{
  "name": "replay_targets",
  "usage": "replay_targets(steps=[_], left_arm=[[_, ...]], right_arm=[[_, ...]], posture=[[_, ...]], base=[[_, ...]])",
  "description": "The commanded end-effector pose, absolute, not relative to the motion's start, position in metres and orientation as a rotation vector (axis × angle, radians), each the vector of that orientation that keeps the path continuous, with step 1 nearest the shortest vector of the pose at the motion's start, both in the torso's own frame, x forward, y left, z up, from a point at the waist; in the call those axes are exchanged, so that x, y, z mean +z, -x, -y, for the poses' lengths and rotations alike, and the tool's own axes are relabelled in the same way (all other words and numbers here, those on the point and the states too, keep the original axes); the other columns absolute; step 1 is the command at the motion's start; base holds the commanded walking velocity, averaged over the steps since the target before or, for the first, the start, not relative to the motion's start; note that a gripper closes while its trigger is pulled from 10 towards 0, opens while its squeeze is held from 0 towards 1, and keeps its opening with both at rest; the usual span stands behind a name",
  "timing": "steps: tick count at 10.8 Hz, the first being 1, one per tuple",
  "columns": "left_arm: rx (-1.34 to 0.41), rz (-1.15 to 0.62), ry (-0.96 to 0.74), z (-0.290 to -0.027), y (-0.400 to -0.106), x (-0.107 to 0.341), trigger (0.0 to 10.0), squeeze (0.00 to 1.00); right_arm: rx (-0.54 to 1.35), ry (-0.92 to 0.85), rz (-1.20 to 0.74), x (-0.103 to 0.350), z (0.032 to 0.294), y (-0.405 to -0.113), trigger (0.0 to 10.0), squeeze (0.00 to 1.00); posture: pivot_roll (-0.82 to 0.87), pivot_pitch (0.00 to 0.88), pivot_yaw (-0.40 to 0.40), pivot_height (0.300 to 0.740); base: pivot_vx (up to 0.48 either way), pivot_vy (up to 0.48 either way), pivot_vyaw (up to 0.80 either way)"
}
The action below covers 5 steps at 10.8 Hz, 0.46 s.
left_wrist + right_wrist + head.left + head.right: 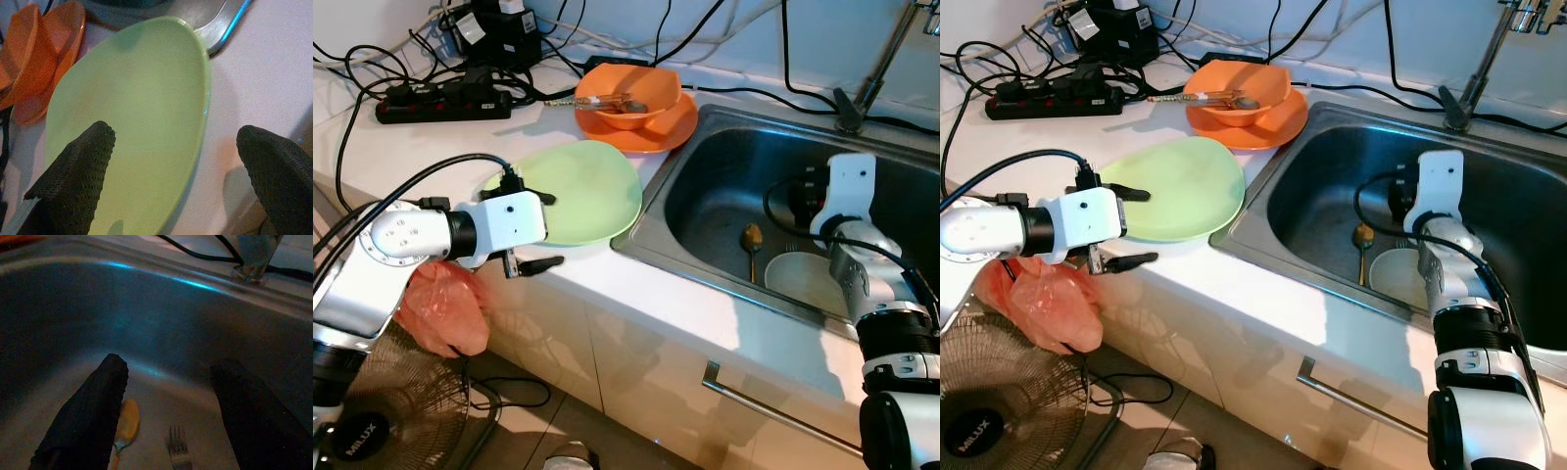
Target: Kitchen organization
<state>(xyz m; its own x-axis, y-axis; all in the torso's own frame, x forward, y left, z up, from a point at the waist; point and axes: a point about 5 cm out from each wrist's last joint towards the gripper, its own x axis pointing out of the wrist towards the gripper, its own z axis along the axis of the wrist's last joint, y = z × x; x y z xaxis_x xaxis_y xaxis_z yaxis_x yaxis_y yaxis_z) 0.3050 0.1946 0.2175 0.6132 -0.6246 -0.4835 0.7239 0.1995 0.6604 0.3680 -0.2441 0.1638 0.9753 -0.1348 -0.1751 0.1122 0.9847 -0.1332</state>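
Observation:
A light green plate (587, 191) lies flat on the white counter (636, 294), left of the steel sink (724, 147). My left gripper (540, 230) is open at the plate's near rim. One finger (73, 171) is over the plate, the other (276, 166) is past the rim at the counter's front edge. My right gripper (168, 416) hangs open inside the sink, above a spoon (126, 423) and a fork (177, 445) on the sink floor. A white dish (803, 279) sits in the sink under that arm.
An orange bowl (626, 98) holding a spoon sits on an orange plate (656, 135) at the back. A black power strip (440, 103) and cables lie at the back left. The faucet (881, 69) stands behind the sink. A red bag (445, 304) and a fan (391, 411) are below.

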Motion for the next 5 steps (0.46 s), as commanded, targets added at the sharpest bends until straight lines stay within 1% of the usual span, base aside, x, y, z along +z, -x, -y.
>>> replay_targets(steps=[1,3,5], left_arm=[[-0.940,-0.124,-1.006,-0.195,-0.305,0.211,10.0,0.00],[-0.933,-0.119,-1.028,-0.196,-0.308,0.203,10.0,0.00],[-0.908,-0.082,-1.109,-0.197,-0.314,0.199,10.0,0.00]], right_arm=[[-0.125,0.098,-0.172,0.170,0.243,-0.369,10.0,0.00],[-0.127,0.095,-0.164,0.173,0.243,-0.369,10.0,0.00],[-0.129,0.093,-0.158,0.176,0.243,-0.369,10.0,0.00]], posture=[[0.35,0.048,0.028,0.740],[0.35,0.045,0.025,0.740],[0.35,0.041,0.022,0.740]], base=[[0.000,0.000,0.00],[0.000,0.000,0.00],[0.000,0.000,0.00]])
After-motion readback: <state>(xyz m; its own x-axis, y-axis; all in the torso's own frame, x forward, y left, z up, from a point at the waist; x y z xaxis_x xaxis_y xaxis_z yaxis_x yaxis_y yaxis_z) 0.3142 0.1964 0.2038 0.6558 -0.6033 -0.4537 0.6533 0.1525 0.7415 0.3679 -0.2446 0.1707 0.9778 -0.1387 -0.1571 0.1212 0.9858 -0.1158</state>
